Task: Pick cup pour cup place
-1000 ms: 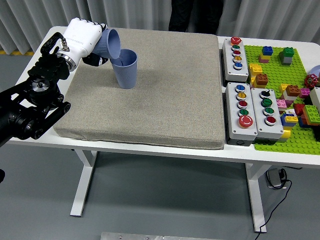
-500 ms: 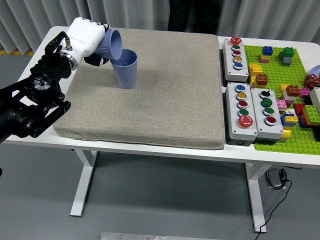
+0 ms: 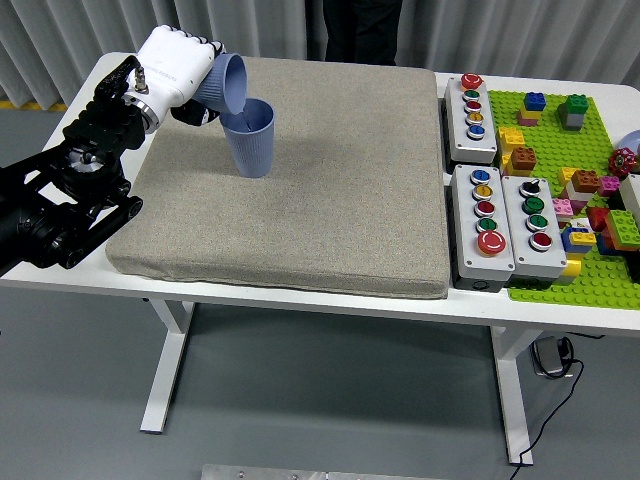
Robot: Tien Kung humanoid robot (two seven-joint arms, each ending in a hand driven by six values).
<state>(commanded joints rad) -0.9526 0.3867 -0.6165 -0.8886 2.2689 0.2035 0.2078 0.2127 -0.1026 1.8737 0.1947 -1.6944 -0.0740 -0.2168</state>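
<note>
**Robot hand tips one blue cup over another**

In the upper left of the frame, the robot's left hand (image 3: 178, 68), white-shelled at the end of a black arm (image 3: 70, 195) that enters from the left edge, is wrapped around a tilted blue cup (image 3: 222, 84). The cup lies nearly on its side, its open mouth angled down and to the right, with the lower lip hanging right over the rim of a second blue cup (image 3: 250, 136); whether the two rims touch cannot be told. The second cup stands upright on a grey mat (image 3: 300, 200), toward the mat's upper left portion. What is inside either cup is not visible.

The mat covers most of the white table (image 3: 300, 300), whose near edge runs across the lower middle of the picture. To the right of the mat sit three grey button boxes (image 3: 485, 220) with coloured push buttons, one in the upper right and two side by side below it. Further right, at the frame's edge, a green baseplate (image 3: 560, 140) carries scattered coloured building bricks (image 3: 575, 182).

At the top centre, beyond the table's far edge, the dark-clothed legs of a person (image 3: 365, 28) stand before a pale curtain.
</note>
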